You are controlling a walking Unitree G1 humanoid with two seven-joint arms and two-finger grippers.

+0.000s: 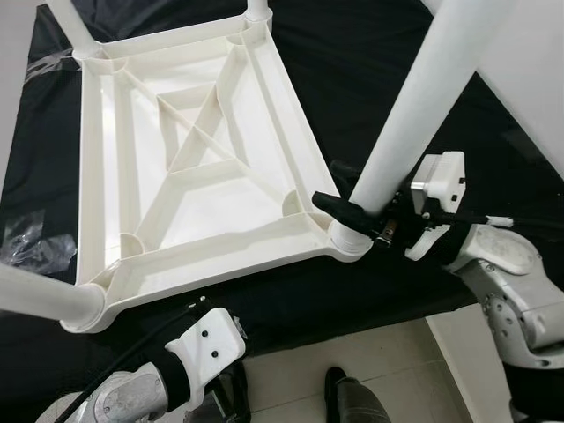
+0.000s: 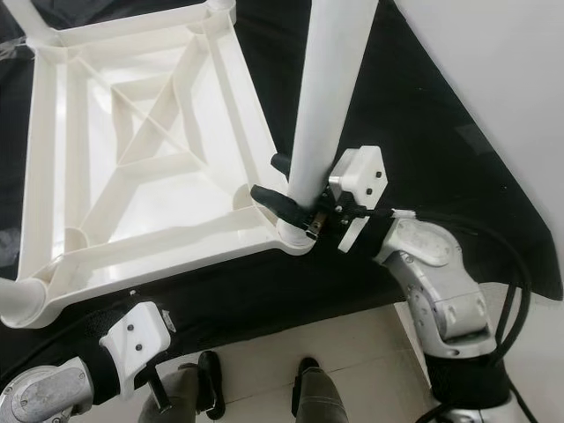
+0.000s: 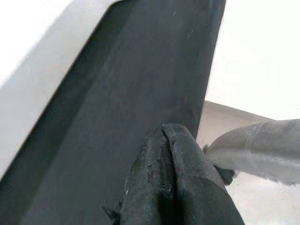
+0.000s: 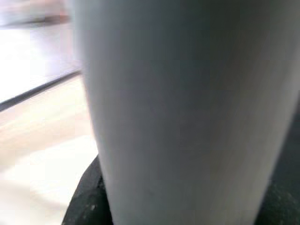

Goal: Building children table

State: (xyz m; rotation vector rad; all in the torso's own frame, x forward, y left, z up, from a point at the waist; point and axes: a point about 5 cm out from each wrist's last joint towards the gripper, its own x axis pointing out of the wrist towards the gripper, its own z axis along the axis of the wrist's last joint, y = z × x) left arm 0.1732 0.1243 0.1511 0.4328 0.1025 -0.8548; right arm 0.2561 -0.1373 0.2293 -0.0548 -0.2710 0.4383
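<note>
One white plastic tabletop (image 1: 189, 167), upside down with its ribbed underside up, lies on one black cloth (image 1: 370, 79) spread over a raised surface. Its underside shows a square frame, diagonal ribs and a round socket at each of four corners. Four white tubular legs are in view, one at each corner: the near-right leg (image 1: 423, 106) rises steeply toward the camera from its socket (image 1: 345, 240); the near-left leg (image 1: 40, 298) stands in its corner at the left edge of the picture; two far legs, far-left leg (image 1: 69, 22) and far-right leg (image 1: 258, 8), are cut by the top edge. One right gripper (image 1: 357, 210) is clenched around the near-right leg just above the socket, one black finger crossing the front of the leg, the other behind it; in the right wrist view the leg (image 4: 187, 112) stands close and blurred between the fingers. One left gripper (image 3: 164, 173) hangs low at the near edge of the cloth, fingers pressed together on nothing, its white wrist housing (image 1: 204, 345) below the tabletop's near-left corner. Pale floor (image 1: 388, 361) lies below the cloth's edge, with two dark shoes (image 2: 210, 381) of a person standing on it.
</note>
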